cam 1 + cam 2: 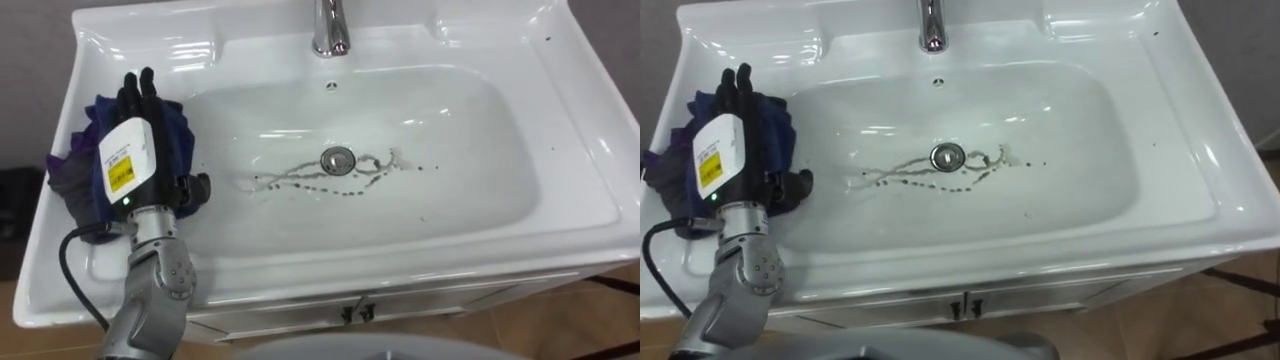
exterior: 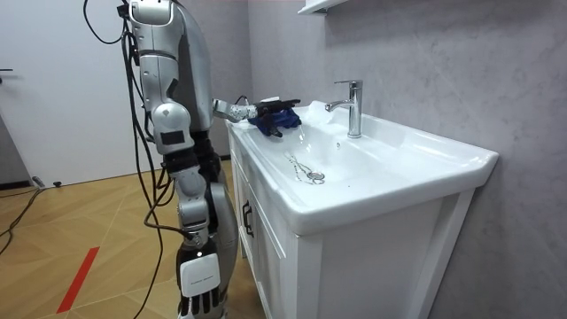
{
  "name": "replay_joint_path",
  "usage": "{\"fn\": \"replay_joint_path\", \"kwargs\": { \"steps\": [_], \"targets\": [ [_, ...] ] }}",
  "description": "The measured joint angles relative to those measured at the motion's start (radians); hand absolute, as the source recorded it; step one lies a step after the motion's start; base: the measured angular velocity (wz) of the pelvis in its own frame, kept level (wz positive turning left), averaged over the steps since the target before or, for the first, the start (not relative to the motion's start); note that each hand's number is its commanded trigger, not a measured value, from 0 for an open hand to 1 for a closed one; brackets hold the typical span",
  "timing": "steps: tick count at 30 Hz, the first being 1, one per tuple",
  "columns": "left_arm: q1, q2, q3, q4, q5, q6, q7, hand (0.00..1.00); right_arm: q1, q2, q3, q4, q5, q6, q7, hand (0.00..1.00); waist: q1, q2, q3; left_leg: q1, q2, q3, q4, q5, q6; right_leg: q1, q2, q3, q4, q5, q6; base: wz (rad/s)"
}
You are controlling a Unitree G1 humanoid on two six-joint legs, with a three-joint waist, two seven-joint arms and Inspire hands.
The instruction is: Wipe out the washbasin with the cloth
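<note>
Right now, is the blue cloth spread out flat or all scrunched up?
Scrunched up. The blue cloth sits in a bunched, wrinkly heap on the left rim of the basin, under the left hand.

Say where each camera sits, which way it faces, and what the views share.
Left eye view: on the robot's head, facing down into the basin; its left hand lies flat on the dark cloth.
Right eye view: same head, slightly rightward, same downward look; same hand on cloth.
Room view: stands off the robot's right side, facing along the cabinet; robot standing, right hand hanging.
All share basin, tap, cloth, left hand.
</note>
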Motion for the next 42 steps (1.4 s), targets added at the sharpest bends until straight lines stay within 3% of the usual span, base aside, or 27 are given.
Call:
{"fn": "replay_joint_path", "kwargs": {
  "steps": [4, 14, 27, 33, 36, 37, 42],
  "targets": [
    [0.0, 0.0, 0.0, 0.0, 0.001, 0.004, 0.0, 0.0, 0.0, -0.001, 0.018, 0.006, 0.028, -0.001, 0.001, 0.0, -0.005, 0.008, -0.0048, 0.011, -0.001, -0.008, 0.001, 0.0, 0.0, 0.016, -0.001, -0.004, -0.003, 0.0, 0.0, 0.03],
    [-0.001, 0.003, 0.0, -0.002, 0.07, 0.014, 0.001, 0.0, 0.003, -0.003, 0.028, 0.017, 0.058, -0.006, 0.001, 0.0, -0.004, 0.003, 0.0042, 0.006, 0.0, -0.022, 0.005, 0.0, 0.0, 0.018, 0.0, -0.01, -0.001, 0.002, -0.001, 0.03],
    [-0.001, 0.004, 0.0, -0.003, 0.084, 0.014, 0.038, 0.0, 0.016, -0.01, 0.055, 0.018, 0.045, -0.014, 0.002, 0.0, 0.0, 0.008, 0.0019, -0.003, -0.005, -0.027, 0.005, 0.001, -0.002, 0.01, 0.0, -0.019, -0.003, 0.003, -0.002, 0.0],
    [0.025, 0.005, 0.0, -0.004, 0.082, 0.018, 0.036, 0.0, 0.018, -0.011, 0.054, 0.012, 0.037, -0.013, 0.014, 0.0, 0.017, 0.0, 0.0013, -0.011, -0.005, -0.042, 0.009, 0.001, -0.002, 0.015, -0.001, -0.031, -0.015, 0.002, -0.002, 0.07],
    [0.026, 0.005, 0.0, -0.004, 0.082, 0.018, 0.035, 0.0, 0.017, -0.011, 0.055, 0.008, 0.035, -0.008, 0.02, 0.0, 0.024, -0.01, 0.0051, -0.019, -0.006, -0.056, 0.013, 0.002, -0.002, 0.017, -0.002, -0.047, -0.016, 0.002, -0.002, 0.15],
    [0.026, 0.005, 0.0, -0.004, 0.082, 0.016, 0.034, 0.0, 0.015, -0.011, 0.055, 0.003, 0.03, -0.005, 0.024, 0.0, 0.024, -0.006, 0.0008, -0.023, -0.006, -0.06, 0.015, 0.002, -0.003, 0.015, -0.002, -0.053, -0.017, 0.002, -0.002, 0.11],
    [0.027, 0.005, -0.001, 0.002, 0.084, 0.015, 0.031, 0.0, 0.015, -0.012, 0.058, -0.018, 0.027, 0.002, 0.024, 0.0, 0.03, -0.009, -0.0002, -0.028, -0.006, -0.063, 0.014, 0.005, -0.008, 0.012, -0.001, -0.061, -0.017, 0.003, -0.003, 0.03]
  ]
}}
